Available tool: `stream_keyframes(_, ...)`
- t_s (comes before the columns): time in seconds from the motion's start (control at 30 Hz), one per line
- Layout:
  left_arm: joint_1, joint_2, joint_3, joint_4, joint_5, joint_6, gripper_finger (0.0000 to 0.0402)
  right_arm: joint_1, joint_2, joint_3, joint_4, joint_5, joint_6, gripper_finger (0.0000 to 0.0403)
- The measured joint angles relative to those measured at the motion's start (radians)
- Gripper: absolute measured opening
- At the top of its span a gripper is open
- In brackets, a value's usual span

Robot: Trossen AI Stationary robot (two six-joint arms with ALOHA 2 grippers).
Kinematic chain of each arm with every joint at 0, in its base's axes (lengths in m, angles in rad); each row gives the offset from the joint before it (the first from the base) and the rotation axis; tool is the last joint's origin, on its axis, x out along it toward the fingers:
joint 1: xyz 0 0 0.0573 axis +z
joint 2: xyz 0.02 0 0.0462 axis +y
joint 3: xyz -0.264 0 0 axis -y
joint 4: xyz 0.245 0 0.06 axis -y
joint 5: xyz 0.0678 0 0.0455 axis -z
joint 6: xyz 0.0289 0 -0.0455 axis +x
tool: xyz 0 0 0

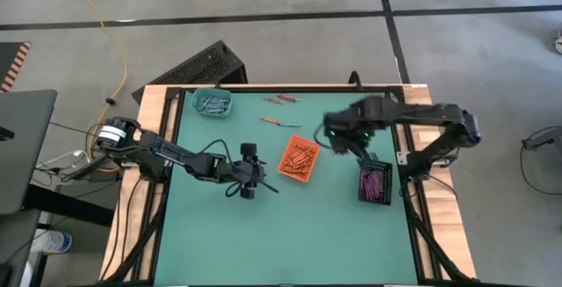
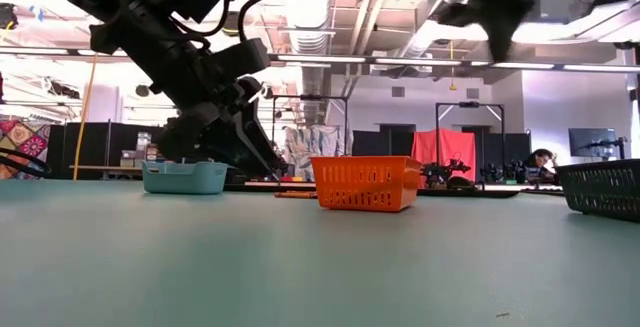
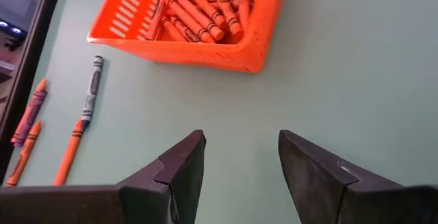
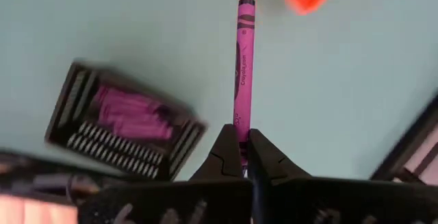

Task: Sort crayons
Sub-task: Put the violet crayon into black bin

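orange basket (image 1: 299, 159), teal tray (image 1: 212, 103), black basket (image 1: 375, 184), green table (image 1: 290, 234)

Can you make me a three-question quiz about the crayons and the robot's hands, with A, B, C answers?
1. Where is the orange tray?
A. Between the two grippers
B. On the floor
C. Inside the black tray

2. What colour is the crayon in the right gripper?
A. Orange
B. Purple-pink
C. Green

3. How is the left gripper?
A. Shut on a crayon
B. Open and empty
C. Shut on the blue tray

Answers:
1. A: in the high view it sits on the table with the left gripper on one side and the right on the other.
2. B: the right wrist view shows a purple-pink stick pinched at its end.
3. B: the left wrist view shows bare table between its spread fingers.
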Motion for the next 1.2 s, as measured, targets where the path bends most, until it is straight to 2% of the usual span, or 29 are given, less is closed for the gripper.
stream_keyframes(0.23,0.038,0.0,0.0,0.014,0.001,0.03,0.0176,0.15,-0.163,-0.296,-0.001,-0.027,0.017,0.0)
stream_keyframes(0.5,0.096,0.0,0.001,0.013,0.002,0.053,0.0176,0.354,-0.195,-0.498,-0.001,-0.026,0.101,0.0)
stream_keyframes(0.7,0.158,0.0,0.003,0.045,-0.002,0.088,0.0176,0.49,-0.164,-0.571,0.0,0.032,0.123,0.0)
stream_keyframes(0.87,0.234,0.0,0.011,0.094,-0.005,0.153,0.0176,0.553,-0.132,-0.596,0.002,0.135,0.139,0.0)
stream_keyframes(0.97,0.294,0.0,0.059,0.031,0.025,0.194,0.0176,0.577,-0.1,-0.597,0.012,0.163,0.138,0.0)
stream_keyframes(1.2,0.463,0.0,0.204,-0.172,0.188,0.229,0.0176,0.604,-0.048,-0.597,0.021,0.163,0.132,0.0003)
